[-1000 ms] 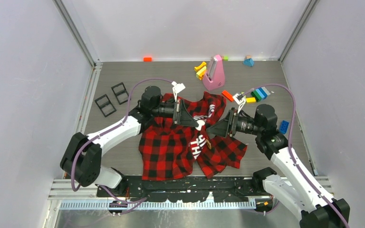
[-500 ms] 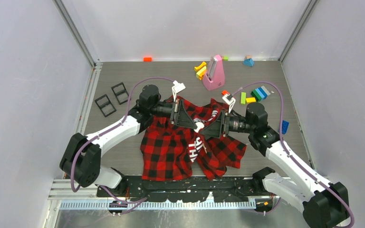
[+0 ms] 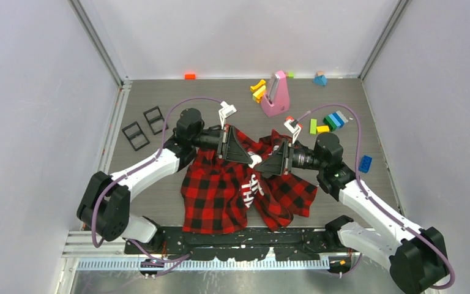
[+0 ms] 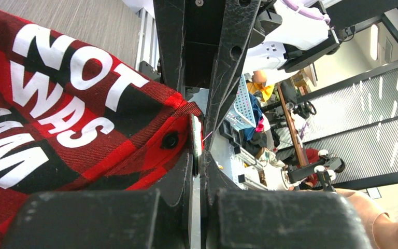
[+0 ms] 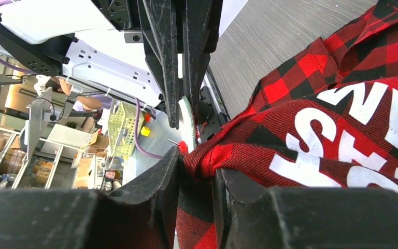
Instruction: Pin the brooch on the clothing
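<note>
Just behind shirt (image 3: 217, 190): pink stand (image 3: 275, 93), coloured blocks (image 3: 333, 120)

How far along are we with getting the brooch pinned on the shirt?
Done: the left gripper is shut on the brooch, and the right gripper pinches a raised fold of the shirt. In hand: the brooch sits right against that fold's edge. Left: pushing the pin through and clasping it; I can't see it piercing the fabric yet.
</note>
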You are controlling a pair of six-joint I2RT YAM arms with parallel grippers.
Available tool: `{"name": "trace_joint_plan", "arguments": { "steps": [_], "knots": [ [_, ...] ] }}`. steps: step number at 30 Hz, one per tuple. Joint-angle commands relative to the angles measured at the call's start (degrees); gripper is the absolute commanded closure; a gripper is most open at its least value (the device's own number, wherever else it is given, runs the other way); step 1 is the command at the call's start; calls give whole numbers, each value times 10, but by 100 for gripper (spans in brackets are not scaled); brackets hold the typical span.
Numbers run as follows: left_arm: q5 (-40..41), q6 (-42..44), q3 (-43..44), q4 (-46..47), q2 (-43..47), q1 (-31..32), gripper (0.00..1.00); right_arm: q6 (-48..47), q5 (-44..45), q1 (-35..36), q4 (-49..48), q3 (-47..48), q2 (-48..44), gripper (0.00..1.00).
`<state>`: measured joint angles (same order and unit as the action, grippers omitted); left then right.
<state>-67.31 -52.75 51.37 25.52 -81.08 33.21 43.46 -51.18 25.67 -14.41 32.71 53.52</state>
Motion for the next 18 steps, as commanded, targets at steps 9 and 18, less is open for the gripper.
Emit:
{"name": "trace_joint_plan", "arguments": {
  "steps": [9,18],
  "knots": [
    [-85,-12,4,63,30,35,100,74,39,-1,-103,-6,53,77],
    [-86,-1,-1,61,42,39,100,92,84,-3,-69,-3,61,89]
  ]
}}
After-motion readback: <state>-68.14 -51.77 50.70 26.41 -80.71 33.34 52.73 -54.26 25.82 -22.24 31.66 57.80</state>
